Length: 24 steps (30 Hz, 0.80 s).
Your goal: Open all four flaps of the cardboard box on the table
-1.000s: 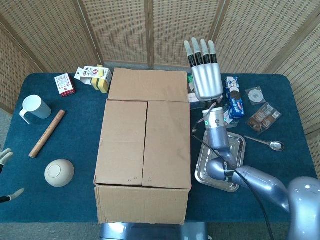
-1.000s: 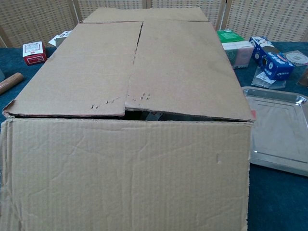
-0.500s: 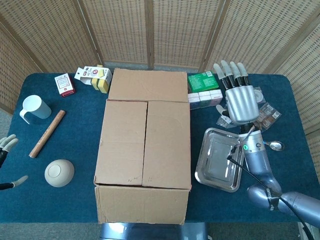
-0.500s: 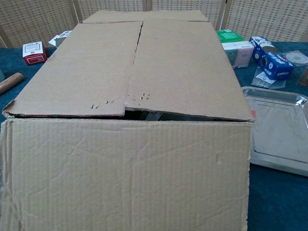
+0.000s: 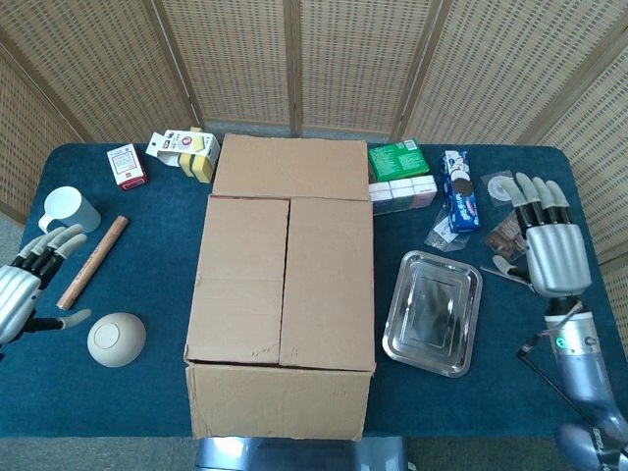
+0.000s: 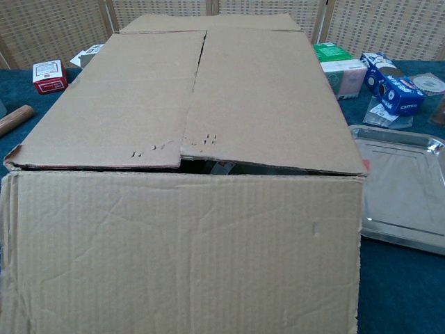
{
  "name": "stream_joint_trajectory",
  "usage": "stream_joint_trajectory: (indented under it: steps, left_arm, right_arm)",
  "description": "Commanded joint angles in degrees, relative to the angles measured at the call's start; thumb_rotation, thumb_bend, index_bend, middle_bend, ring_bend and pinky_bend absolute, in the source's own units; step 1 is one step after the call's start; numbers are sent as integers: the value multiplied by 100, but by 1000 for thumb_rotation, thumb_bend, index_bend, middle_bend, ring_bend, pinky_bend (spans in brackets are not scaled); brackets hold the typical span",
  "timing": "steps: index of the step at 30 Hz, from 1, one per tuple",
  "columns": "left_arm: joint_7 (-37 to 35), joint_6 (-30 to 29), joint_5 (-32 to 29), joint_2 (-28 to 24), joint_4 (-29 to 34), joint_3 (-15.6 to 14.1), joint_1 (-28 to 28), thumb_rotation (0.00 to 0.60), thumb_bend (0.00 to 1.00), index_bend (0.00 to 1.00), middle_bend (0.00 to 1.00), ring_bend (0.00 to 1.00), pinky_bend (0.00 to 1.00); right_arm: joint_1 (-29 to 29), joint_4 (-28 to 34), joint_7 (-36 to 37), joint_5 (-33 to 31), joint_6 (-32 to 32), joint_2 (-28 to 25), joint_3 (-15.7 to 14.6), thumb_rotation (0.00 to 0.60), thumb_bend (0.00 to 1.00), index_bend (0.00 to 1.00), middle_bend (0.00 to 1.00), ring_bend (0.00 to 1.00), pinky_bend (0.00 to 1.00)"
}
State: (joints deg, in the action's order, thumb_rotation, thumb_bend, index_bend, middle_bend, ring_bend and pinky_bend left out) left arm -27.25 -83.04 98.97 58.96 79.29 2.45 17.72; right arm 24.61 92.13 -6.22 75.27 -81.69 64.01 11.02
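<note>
The left hand [image 5: 22,294] hangs released, fingers apart, at the left edge of the surface [image 5: 549,392], holding nothing; a wooden stick [image 5: 92,262] and a round bowl [image 5: 116,339] lie just right of it. Further right, between the hands, sits the cardboard box [image 5: 283,294], two top flaps lying flat. A metal tray [image 5: 433,312] lies left of the right hand [image 5: 552,250], which is flat, fingers apart, holding nothing

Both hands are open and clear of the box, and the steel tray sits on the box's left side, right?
Not quite. The head view shows the steel tray on the right side of the cardboard box. The left hand and right hand are indeed open and clear of it.
</note>
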Motion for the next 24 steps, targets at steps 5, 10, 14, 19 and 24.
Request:
stream_joint_trajectory:
  steps: [5,10,14,19,24]
  left_arm:
    - [428,817,191,-284,751,214,832,600,150,11,0,0,137]
    - [856,1215,211,7,1121,499,1419,600,150,0,0,0,149]
    - [1127,1400,160,224,1258,596,1649,600,150,0,0,0,150]
    - [1780,2067,-91,975,1443,821,2270,600,151,0,0,0,157]
    - [2263,2419,-405,1463,1524,959,2622,600,150,0,0,0,163]
  right_arm:
    - [-733,-169,700,284,-305,-241,-503,600,0,0,0,0,27]
    - [-1202,-308,1162,495,-696,-274,-684,600,0,0,0,0,26]
    - [-1371,-370,1342,570,-820,-284,-730,600,0,0,0,0,26]
    - [-1618,-420,1754,674,-1000,-355,-750,600,0,0,0,0,25]
    - [-1700,-457,2000,721,-1038,-422,-672,600,0,0,0,0,26]
